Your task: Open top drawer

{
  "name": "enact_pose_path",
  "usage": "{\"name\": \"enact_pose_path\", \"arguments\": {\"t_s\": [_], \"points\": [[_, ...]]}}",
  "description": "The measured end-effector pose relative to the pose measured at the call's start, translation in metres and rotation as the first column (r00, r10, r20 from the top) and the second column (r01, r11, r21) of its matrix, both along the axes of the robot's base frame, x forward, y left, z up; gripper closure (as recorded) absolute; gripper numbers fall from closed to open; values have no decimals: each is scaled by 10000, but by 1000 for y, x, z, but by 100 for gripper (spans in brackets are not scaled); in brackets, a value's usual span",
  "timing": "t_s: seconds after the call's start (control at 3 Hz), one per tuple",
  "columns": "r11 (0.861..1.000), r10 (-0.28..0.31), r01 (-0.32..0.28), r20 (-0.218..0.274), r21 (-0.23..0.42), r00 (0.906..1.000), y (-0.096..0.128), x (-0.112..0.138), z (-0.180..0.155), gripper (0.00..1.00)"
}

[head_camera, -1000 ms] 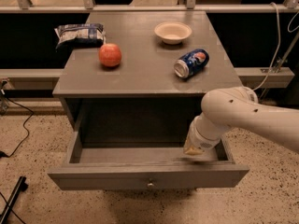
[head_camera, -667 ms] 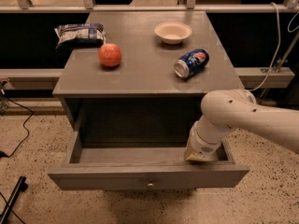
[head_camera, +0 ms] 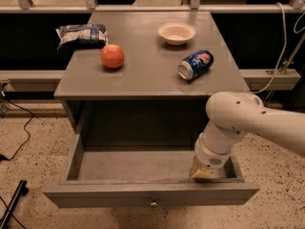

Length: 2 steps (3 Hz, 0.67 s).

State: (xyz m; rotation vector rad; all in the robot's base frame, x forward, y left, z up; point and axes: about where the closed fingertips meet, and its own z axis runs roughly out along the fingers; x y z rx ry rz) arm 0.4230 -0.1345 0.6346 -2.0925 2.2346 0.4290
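Over the last second the top drawer point(head_camera: 119, 195) had slid a little further out of the cabinet, its grey front and small knob point(head_camera: 153, 203) lying lower in the camera view than before. The pincer point(head_camera: 206, 174) had travelled with it, sitting down inside the drawer's right front corner, just behind the front panel (whether it was apart or together I could not tell). The apple point(head_camera: 112, 56), soda can point(head_camera: 195, 65), bowl point(head_camera: 177, 33) and snack bag point(head_camera: 82, 34) had not shifted on the surface point(head_camera: 143, 82). Judging by the bare floor showing, the drawer was essentially open and little pulling remained.
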Motion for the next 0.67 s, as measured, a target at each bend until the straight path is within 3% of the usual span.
{"name": "enact_pose_path", "arguments": {"t_s": [0.33,0.67], "points": [[9989,-296,290,143,379,9995,-2,-13,21,75],[9889,-907,749,1219,1285,9884,-3,-13,52,73]]}}
